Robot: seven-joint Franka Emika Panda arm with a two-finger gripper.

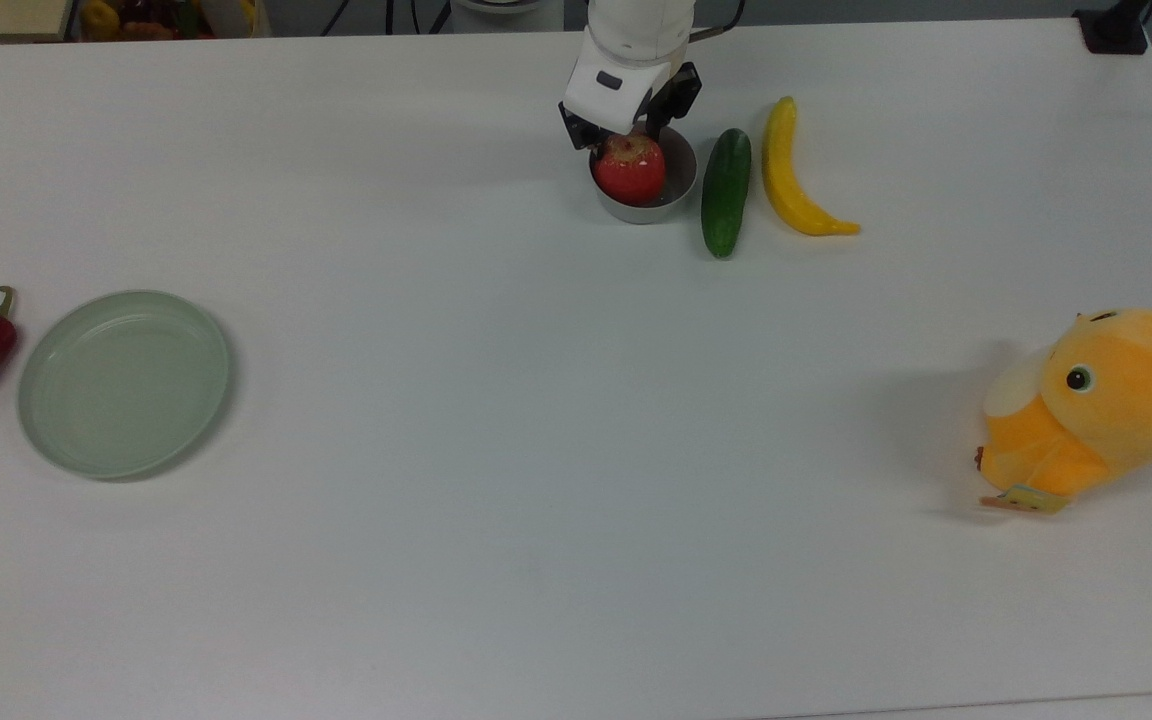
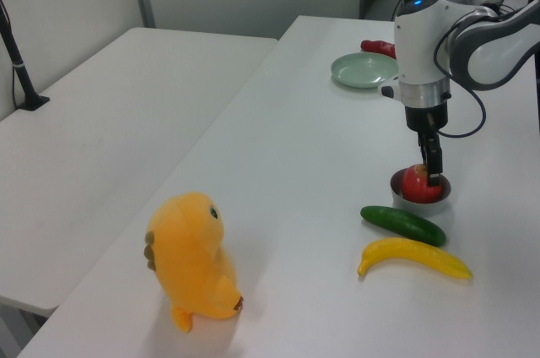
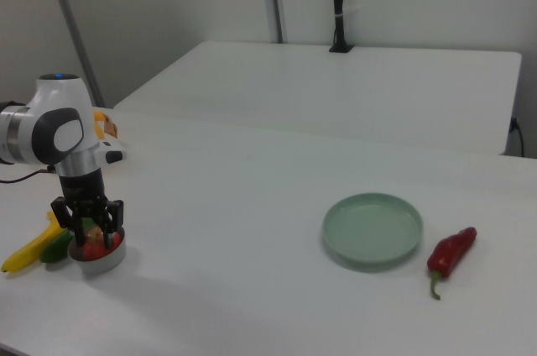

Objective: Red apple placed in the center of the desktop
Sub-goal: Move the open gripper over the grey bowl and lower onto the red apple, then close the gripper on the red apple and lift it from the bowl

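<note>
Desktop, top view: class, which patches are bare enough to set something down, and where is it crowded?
Free: the desktop between the green plate and the plush toy. Crowded: the hand, red apple, bowl, cucumber and banana.
</note>
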